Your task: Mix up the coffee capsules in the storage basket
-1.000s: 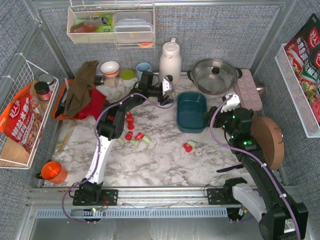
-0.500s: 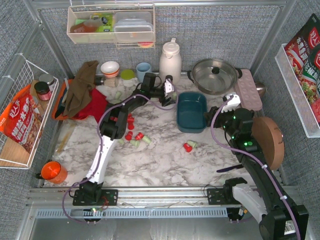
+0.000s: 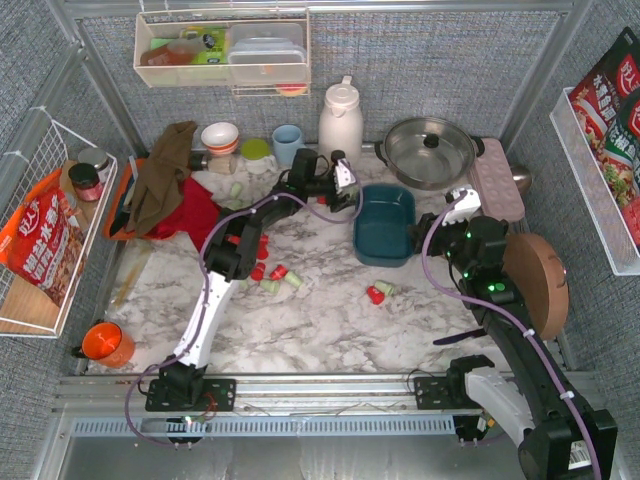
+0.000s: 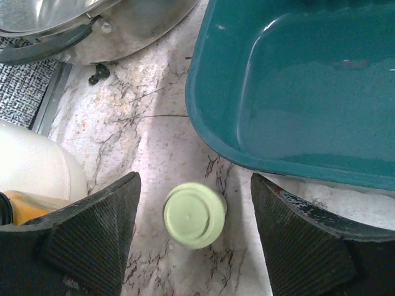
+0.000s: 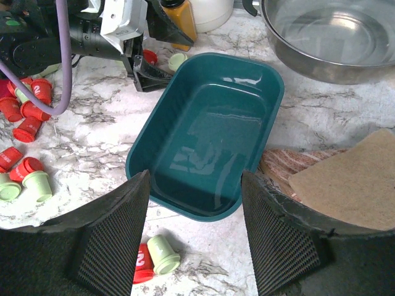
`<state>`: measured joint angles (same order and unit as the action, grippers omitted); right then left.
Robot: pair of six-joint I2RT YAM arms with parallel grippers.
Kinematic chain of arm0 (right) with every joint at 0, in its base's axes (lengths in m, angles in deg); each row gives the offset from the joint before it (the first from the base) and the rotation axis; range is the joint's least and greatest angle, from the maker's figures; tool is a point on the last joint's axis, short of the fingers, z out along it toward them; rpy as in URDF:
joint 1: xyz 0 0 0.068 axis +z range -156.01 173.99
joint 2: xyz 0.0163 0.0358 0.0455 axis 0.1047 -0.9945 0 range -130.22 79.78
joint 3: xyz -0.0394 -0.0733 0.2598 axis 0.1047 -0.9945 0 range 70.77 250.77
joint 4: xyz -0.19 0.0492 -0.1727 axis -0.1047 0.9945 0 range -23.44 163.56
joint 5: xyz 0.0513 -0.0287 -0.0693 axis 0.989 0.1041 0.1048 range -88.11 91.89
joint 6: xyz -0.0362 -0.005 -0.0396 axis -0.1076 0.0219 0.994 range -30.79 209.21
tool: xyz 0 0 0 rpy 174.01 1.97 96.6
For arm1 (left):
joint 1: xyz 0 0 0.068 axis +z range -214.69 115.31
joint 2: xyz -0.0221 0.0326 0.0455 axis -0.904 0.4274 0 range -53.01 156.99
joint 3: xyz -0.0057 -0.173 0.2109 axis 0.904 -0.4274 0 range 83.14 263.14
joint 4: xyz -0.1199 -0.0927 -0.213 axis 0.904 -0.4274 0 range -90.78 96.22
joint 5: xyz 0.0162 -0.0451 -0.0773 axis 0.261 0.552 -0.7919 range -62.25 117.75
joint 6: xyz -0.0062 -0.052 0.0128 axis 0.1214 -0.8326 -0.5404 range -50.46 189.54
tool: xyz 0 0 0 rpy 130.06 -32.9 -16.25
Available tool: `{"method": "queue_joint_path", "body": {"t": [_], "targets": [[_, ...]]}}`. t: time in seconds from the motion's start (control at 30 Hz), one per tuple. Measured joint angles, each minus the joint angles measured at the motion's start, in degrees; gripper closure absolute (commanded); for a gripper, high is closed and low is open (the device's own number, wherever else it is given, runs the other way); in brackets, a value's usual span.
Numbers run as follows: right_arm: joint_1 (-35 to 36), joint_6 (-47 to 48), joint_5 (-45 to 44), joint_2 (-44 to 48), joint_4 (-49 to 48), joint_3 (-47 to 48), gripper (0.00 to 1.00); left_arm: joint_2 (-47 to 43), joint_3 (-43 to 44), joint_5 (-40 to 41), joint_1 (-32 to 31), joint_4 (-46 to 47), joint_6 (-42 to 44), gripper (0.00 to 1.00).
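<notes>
Marble tabletop (image 4: 154,92), glossy teal basket (image 4: 321,92), mint capsule (image 4: 194,214)

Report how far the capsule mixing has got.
Done: nothing; the basket is empty. In hand: the left hand stands open astride one green capsule on the table beside the basket, not gripping it. Left: the red and green capsules scattered on the table all have to go in and be mixed.

From my right wrist I count one storage basket (image 5: 210,135), at least eight red coffee capsules (image 5: 26,166) mostly at left, five mint capsules (image 5: 162,254), and one steel pot (image 5: 333,37) upper right
</notes>
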<state>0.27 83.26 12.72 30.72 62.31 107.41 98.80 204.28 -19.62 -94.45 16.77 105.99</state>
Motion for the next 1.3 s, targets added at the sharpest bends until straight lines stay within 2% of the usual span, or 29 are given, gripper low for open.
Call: {"method": "queue_joint_path", "body": {"t": [0.3,0.47,0.67,0.9,1.0,1.13,1.3], "targets": [[0.00,0.00,-0.02,0.61,0.26,0.00,0.36,-0.24,-0.17,6.10,-1.09,-4.79,4.76,0.28],[0.00,0.00,-0.02,0.76,0.31,0.00,0.36,-1.88,-2.60,8.44,-1.16,-5.20,5.81,0.40],[0.00,0.00,-0.02,0.76,0.72,0.00,0.36,-5.70,-11.96,8.39,-1.11,2.45,3.48,0.60],[0.00,0.00,-0.04,0.74,1.11,0.00,0.36,-9.94,-20.57,8.20,-1.11,18.88,-4.46,0.67],[0.00,0.02,-0.04,0.72,1.14,0.00,0.36,-10.95,-22.14,7.87,-1.11,24.68,-7.63,0.61],[0.02,0.02,-0.04,0.76,1.22,0.00,0.36,-11.13,-21.35,7.74,-1.11,25.44,-9.05,0.35],[0.07,0.02,-0.02,1.03,1.49,0.00,0.36,-11.06,-17.88,8.85,-0.76,19.10,-8.07,0.26]]}}
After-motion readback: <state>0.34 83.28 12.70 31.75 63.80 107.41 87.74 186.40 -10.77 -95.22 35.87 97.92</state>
